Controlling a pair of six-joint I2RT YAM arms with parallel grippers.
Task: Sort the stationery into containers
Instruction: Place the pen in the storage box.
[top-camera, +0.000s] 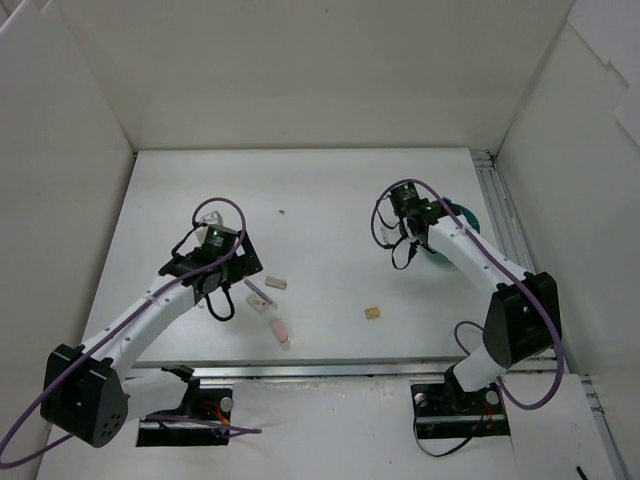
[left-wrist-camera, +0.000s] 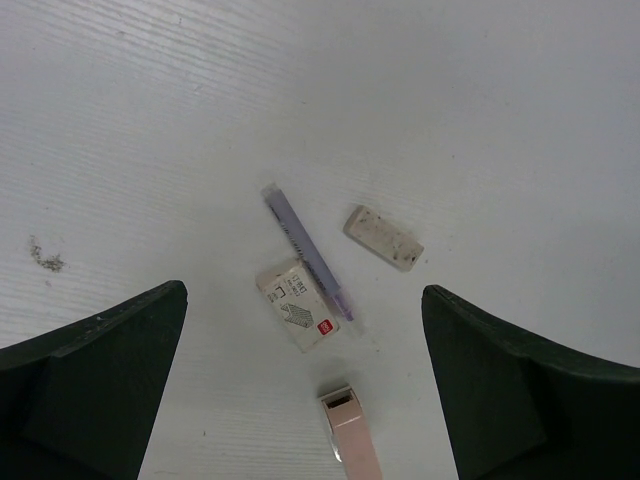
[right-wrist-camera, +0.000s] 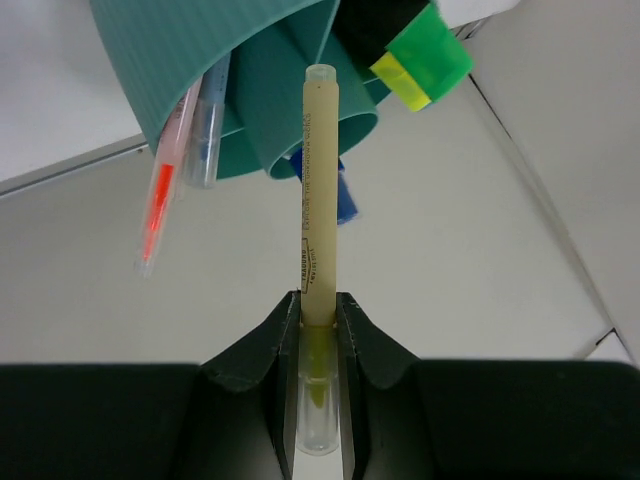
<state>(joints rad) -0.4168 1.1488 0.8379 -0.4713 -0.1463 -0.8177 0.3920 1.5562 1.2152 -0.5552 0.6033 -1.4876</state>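
Holding a beige stick at the tub; left side open over loose stationery

Right wrist view: the right jaws are closed nearly all the way, pinching the beige stick (right-wrist-camera: 320, 200) near its back end. Its long axis runs straight out from the jaws, in line with them. The rounded far tip points at the teal tub (right-wrist-camera: 290, 100). The clear near end sits back between the jaws. The tip overlaps the tub wall in this view; whether it touches cannot be told. A pink/orange pen (right-wrist-camera: 160, 200), a blue-capped clear pen (right-wrist-camera: 205, 140) and a green-capped highlighter (right-wrist-camera: 420, 55) stick out of the tub.

Top view: the tub (top-camera: 472, 222) sits at the right side of the bench (top-camera: 330, 200), partly behind the right arm.

Left wrist view: the left jaws are spread wide and hold nothing, touching nothing. Below and between them lies a lilac pen (left-wrist-camera: 305, 258), set diagonally, upper left to lower right. A printed white eraser (left-wrist-camera: 298, 305) lies against its left side. A speckled eraser (left-wrist-camera: 383, 238) lies apart to the right, and a pink stapler-like item is at the bottom edge.

A tan cube (top-camera: 372, 312) lies alone mid-bench.
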